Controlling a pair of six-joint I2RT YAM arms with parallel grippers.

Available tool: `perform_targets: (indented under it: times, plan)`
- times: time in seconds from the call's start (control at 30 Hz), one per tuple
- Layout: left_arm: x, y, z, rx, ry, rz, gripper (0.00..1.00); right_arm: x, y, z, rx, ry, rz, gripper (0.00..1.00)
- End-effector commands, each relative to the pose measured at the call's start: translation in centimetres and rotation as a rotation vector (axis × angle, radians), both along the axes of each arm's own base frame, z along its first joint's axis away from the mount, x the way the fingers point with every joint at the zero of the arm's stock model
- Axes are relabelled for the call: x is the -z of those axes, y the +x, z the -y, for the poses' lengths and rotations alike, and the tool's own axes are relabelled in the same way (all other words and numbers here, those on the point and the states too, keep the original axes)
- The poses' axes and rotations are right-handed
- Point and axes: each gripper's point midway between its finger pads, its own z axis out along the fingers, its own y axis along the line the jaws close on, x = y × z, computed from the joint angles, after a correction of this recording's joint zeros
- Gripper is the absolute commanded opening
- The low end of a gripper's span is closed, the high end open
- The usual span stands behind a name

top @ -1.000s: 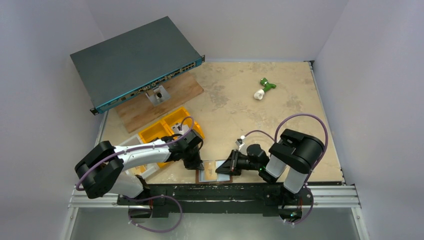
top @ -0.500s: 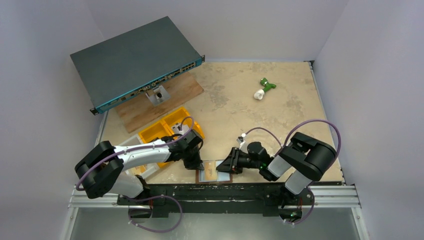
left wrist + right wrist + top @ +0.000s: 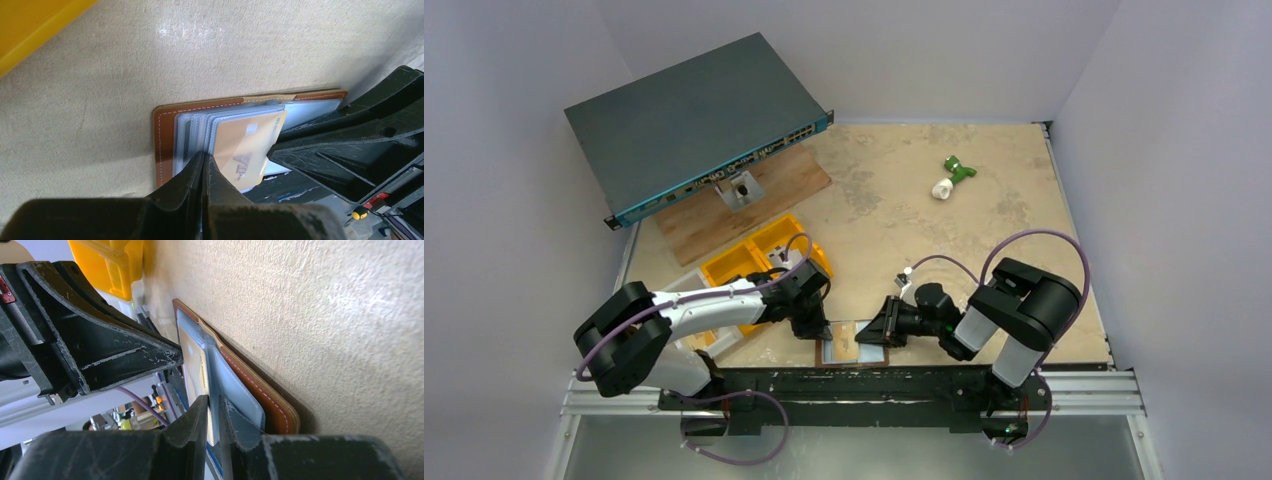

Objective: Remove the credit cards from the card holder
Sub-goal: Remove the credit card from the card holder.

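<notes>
Only the right arm has shifted: its raised elbow, which had swung outward half a second ago, is pulled back in toward the base, while the left arm and the wallet sit as before. At the near edge of the table, the brown card holder lies open and flat between the two arms, just in front of the yellow bin. The left gripper is clenched tight, its tips pressing down on the clear sleeves. The right gripper comes in from the other side, fingers pinched nearly together on the edge of the tan credit card, which sits skewed, partly out of the sleeves.
</notes>
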Motion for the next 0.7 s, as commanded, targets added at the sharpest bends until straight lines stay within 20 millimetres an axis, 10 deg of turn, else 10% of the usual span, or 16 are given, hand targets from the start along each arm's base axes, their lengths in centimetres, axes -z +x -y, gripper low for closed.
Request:
perform_targets:
  times: [0.0,0.67]
  plan:
    - [3.01,-1.05,-3.40,-0.015,0.169,-0.032,0.00,-0.55,0.56,-0.33,0.005,0.021,0.032,0.12]
    - [3.18,-1.05,-3.31,-0.007,0.176,-0.039,0.00,-1.18,0.73,-0.86,-0.009,0.027,0.052,0.09]
